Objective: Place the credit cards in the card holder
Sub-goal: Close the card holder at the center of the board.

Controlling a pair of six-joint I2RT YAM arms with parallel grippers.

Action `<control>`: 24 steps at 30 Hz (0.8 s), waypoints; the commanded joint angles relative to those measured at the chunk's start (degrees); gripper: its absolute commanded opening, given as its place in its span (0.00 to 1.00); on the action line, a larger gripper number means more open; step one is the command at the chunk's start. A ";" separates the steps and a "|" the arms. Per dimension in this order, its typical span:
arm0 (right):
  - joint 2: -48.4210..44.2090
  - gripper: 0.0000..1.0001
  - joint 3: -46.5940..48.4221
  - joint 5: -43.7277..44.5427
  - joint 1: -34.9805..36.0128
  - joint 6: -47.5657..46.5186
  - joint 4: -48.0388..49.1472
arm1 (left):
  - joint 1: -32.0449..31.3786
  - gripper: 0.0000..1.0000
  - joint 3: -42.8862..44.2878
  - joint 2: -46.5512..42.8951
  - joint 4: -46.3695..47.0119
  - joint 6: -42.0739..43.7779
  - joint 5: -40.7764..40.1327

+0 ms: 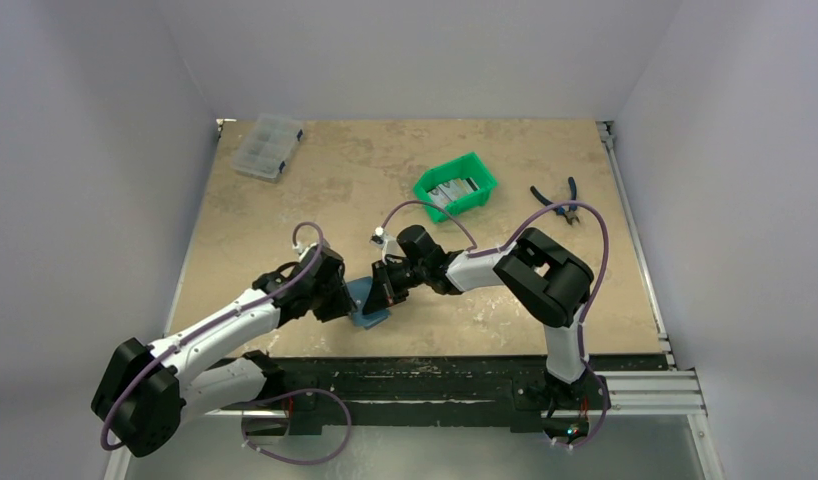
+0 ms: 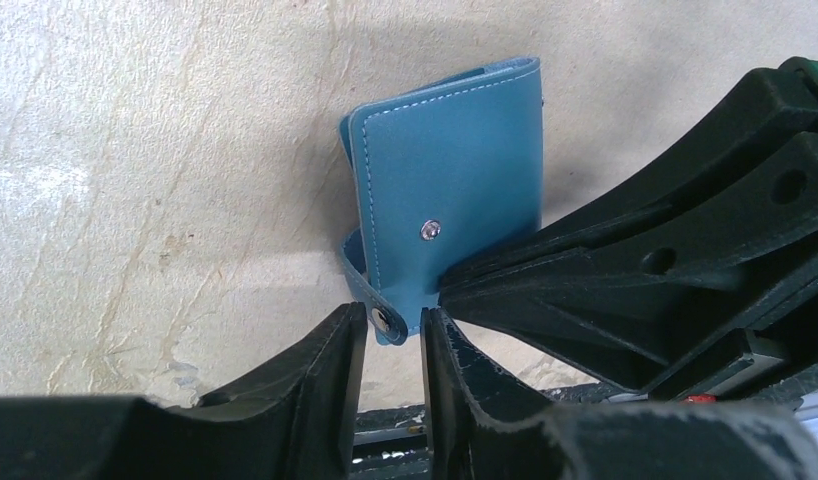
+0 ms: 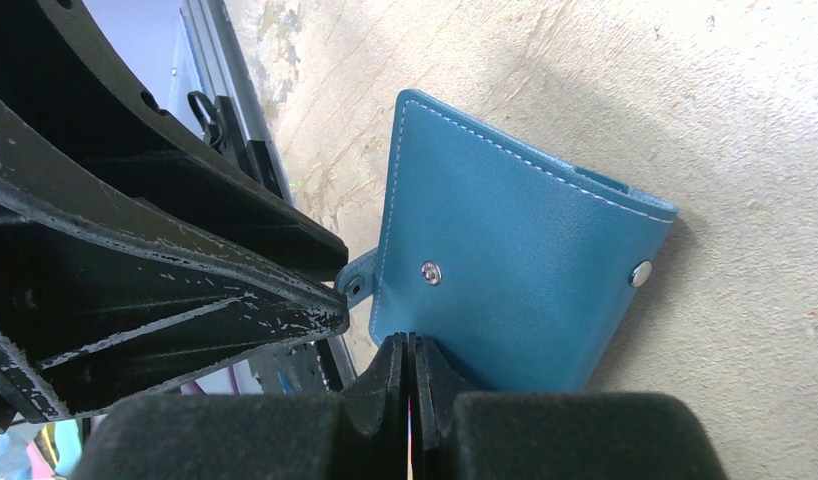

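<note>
The teal-blue card holder (image 1: 369,302) lies folded near the table's front edge, between both grippers. Its silver snap stud (image 2: 430,230) faces up. My left gripper (image 2: 393,330) is open, and the holder's strap tab (image 2: 385,320) sits in the gap between its tips. My right gripper (image 3: 407,345) is shut, its tips against the edge of the card holder (image 3: 505,270); I cannot see whether they pinch the cover. The right fingers (image 2: 605,260) come in from the right in the left wrist view. The credit cards (image 1: 455,189), greyish, lie in the green bin (image 1: 482,166) further back.
A clear compartment box (image 1: 268,146) sits at the back left corner. Pliers (image 1: 557,203) with dark handles lie right of the green bin. The metal rail (image 1: 465,385) runs along the table's near edge, just in front of the card holder.
</note>
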 commanded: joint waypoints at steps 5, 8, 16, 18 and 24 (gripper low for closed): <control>3.23 0.00 -0.66 6.60 0.87 -3.76 -5.28 | -0.22 0.33 0.58 2.45 1.96 2.22 0.11; 2.69 0.00 -0.62 6.60 0.86 -3.94 -5.70 | -0.28 0.27 0.67 2.70 2.08 2.55 -0.21; -1.47 0.04 0.02 6.48 0.87 -6.59 -9.41 | -0.23 0.00 2.74 3.25 3.11 7.56 -2.63; -1.26 0.04 0.21 7.45 0.87 -7.27 -10.07 | -0.22 0.00 3.99 4.07 4.05 10.21 -2.76; -0.31 0.02 -3.57 7.86 0.87 -3.64 -4.46 | -0.14 0.00 7.68 6.67 6.80 19.96 -1.00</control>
